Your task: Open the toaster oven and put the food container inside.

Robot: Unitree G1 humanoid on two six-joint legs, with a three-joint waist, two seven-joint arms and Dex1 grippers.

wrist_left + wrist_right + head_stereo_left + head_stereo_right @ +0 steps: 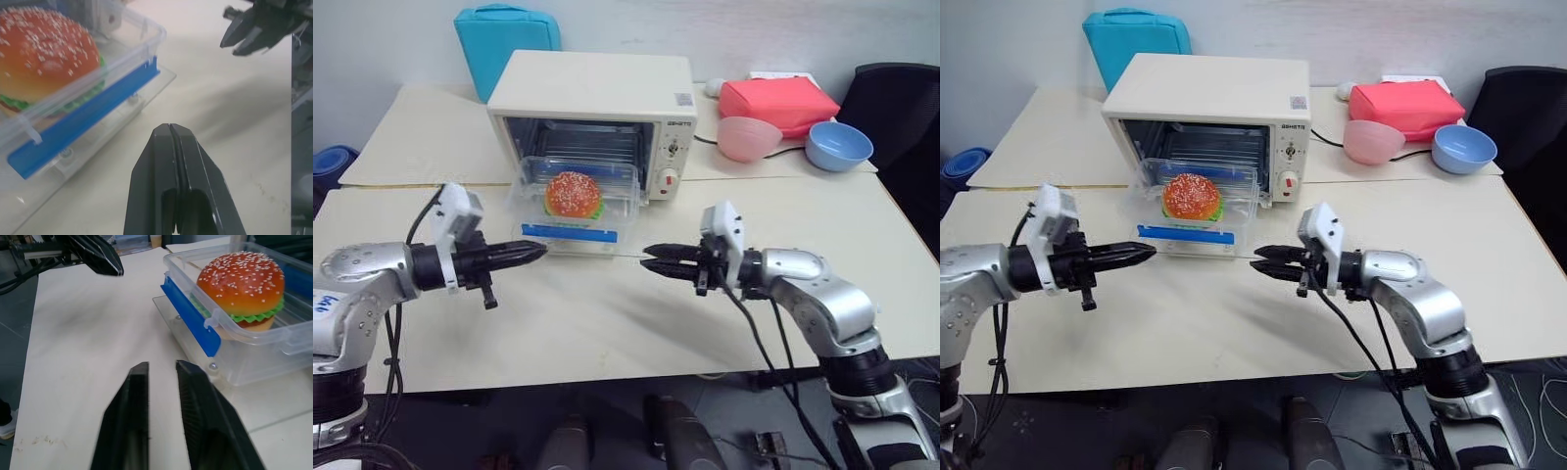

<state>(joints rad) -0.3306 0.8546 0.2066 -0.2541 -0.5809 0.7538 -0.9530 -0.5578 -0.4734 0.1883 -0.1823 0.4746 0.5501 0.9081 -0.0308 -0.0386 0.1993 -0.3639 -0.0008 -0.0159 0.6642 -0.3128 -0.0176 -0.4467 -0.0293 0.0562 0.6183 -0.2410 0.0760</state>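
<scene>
1. The oven [597, 98] stands open, its glass door lying flat on the table [607, 323].
2. The container [576, 201] rests on that door.
3. Left gripper [536, 252]: jaws together, empty.
4. Right gripper [651, 258]: jaws slightly apart, empty.

Silver-grey arm shells are seen, black cables looped beside them, white wrist blocks fitted behind tapered black fingers [524, 255]

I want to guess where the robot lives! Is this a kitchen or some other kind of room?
Probably an office or lab set up as a pretend kitchen: a toaster oven and bowls sit on plain tables, with a black office chair beside them.
</scene>
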